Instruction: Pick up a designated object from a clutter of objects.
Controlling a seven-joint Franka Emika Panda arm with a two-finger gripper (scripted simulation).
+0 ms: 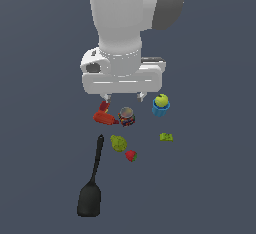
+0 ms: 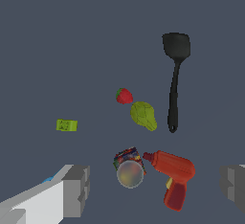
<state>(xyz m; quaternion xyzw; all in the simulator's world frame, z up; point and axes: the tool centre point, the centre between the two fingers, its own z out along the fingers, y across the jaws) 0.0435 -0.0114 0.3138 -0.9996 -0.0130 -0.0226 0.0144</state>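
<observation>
The black spatula (image 1: 92,183) lies flat at the front of the exterior view, blade nearest the camera and thin handle pointing back toward the clutter; the wrist view shows the spatula (image 2: 174,79) whole. My gripper (image 1: 123,97) hangs open above the red tool (image 1: 104,116) and the multicoloured jar (image 1: 126,116), well behind the spatula and holding nothing. In the wrist view its grey fingers (image 2: 76,189) frame the jar (image 2: 129,168) and the red tool (image 2: 174,175).
A blue cup with a green apple (image 1: 161,105) stands toward the exterior view's right. A green pear (image 1: 118,143), a strawberry (image 1: 131,155) and a small yellow-green block (image 1: 166,137) lie in front of the gripper, to the right of the spatula's handle.
</observation>
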